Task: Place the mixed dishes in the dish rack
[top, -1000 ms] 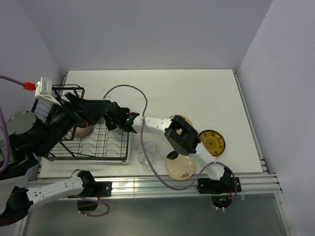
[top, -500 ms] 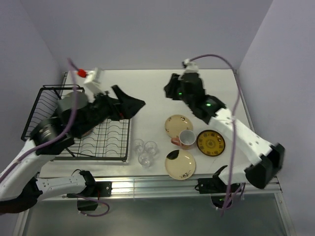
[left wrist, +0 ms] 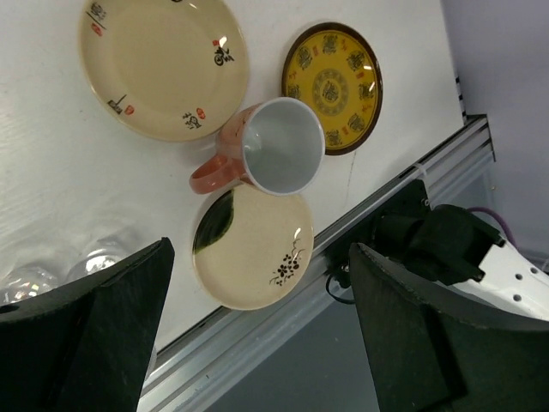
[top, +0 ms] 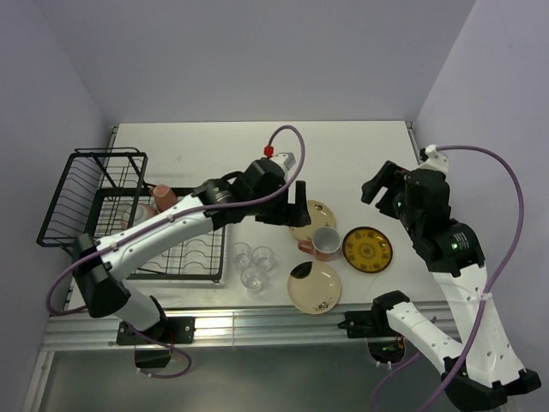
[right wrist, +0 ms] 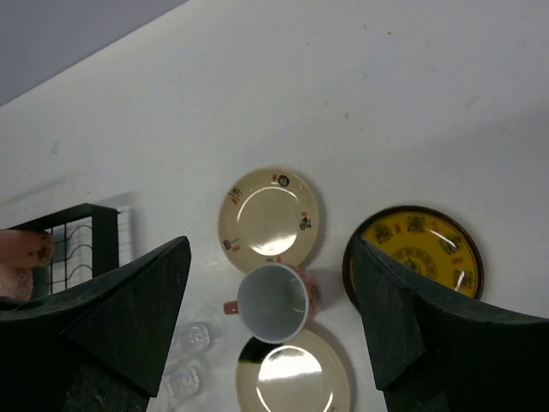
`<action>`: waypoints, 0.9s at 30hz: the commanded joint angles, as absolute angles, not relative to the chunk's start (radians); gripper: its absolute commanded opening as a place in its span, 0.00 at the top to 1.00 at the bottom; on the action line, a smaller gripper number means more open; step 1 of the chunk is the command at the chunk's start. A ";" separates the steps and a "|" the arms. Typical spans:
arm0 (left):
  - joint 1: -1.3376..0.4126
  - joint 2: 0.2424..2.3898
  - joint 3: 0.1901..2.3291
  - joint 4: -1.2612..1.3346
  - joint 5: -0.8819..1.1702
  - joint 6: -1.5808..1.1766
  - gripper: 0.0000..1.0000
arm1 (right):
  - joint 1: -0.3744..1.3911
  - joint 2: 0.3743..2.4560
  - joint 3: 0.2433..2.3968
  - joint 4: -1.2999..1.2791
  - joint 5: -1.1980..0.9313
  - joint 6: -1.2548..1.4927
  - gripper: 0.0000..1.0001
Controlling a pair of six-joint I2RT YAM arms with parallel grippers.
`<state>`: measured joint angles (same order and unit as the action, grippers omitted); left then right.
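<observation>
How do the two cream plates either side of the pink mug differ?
The far cream plate carries small scattered red and black motifs; the near cream plate has one large dark patch at its rim plus a thin sprig. The near plate lies by the front edge of the white table, the far plate farther in. Both lie flat, face up.

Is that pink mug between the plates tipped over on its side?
No, the pink mug stands upright, its white inside facing up.
</observation>
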<state>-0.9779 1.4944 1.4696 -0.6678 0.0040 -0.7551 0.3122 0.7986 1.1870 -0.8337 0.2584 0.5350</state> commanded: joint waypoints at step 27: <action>-1.025 1.988 1.663 -0.571 0.023 -0.581 0.19 | 0.262 0.609 1.227 -1.089 0.212 0.564 0.16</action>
